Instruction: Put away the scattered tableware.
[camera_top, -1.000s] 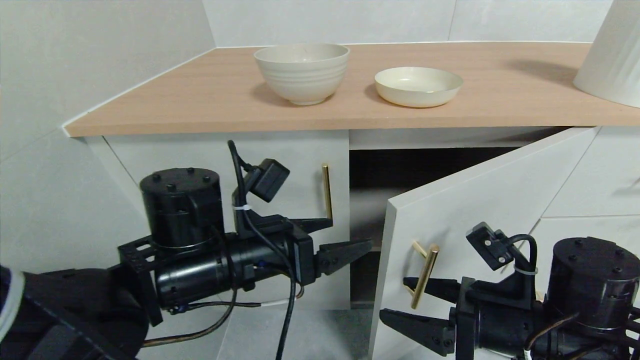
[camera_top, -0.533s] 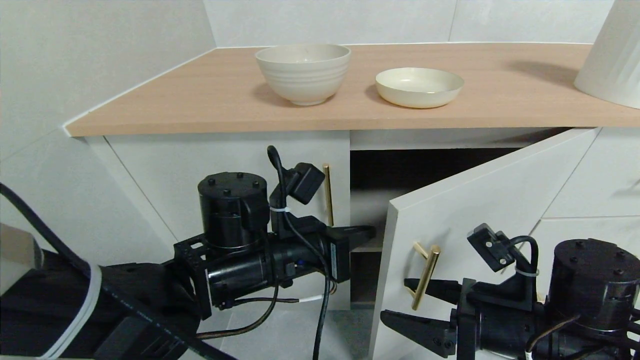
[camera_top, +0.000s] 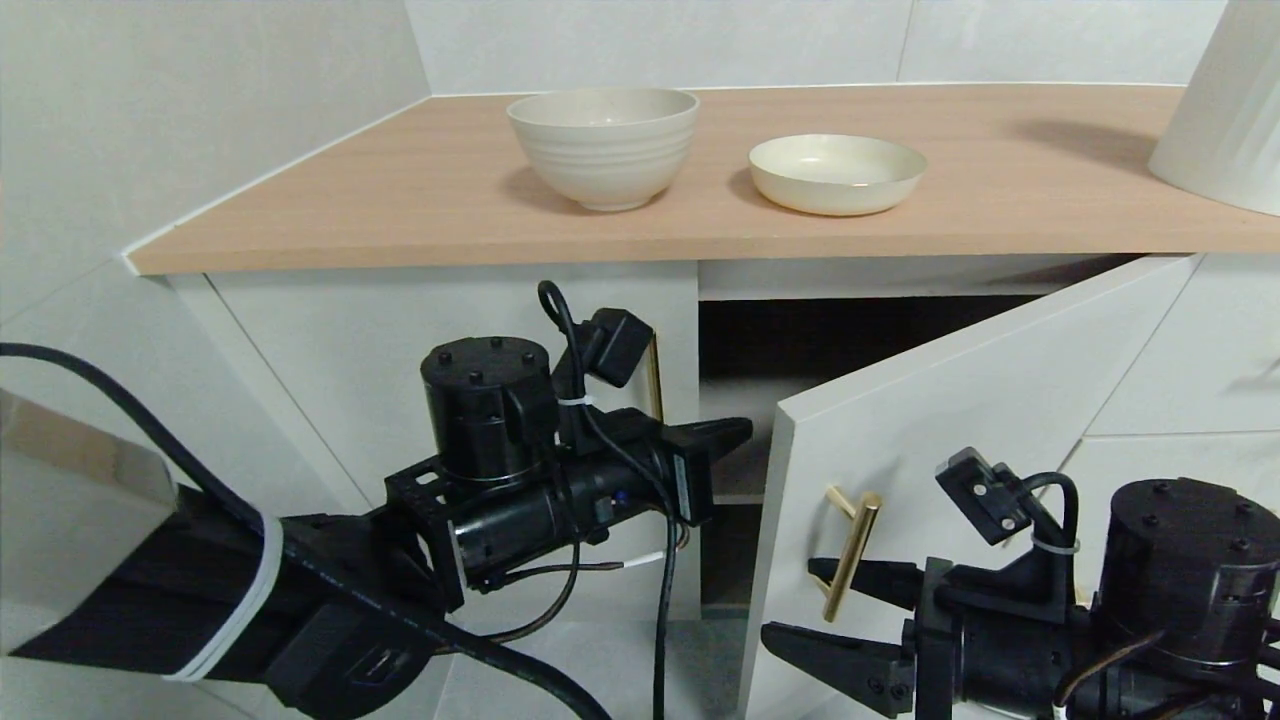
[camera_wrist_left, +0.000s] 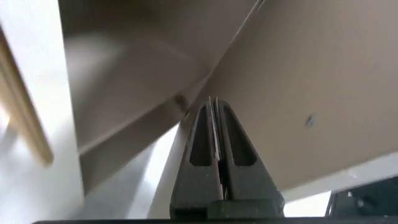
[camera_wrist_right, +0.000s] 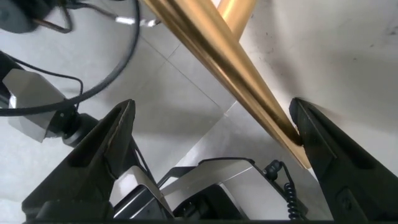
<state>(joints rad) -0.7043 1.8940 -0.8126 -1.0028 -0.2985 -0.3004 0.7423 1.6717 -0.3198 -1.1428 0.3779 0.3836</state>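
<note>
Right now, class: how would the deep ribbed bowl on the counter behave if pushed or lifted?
The deep ribbed bowl looks like glazed ceramic: probably rigid, weighty, breakable. Its sheen suggests a slippery grip. Its narrow foot means a high push might tip it.

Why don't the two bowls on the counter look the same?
The ribbed bowl is tall and deep; the shallow dish is low. The ribbed bowl has ridges around its side; the shallow dish looks smooth. Both are cream, upright, and stand apart on the wooden counter.
</note>
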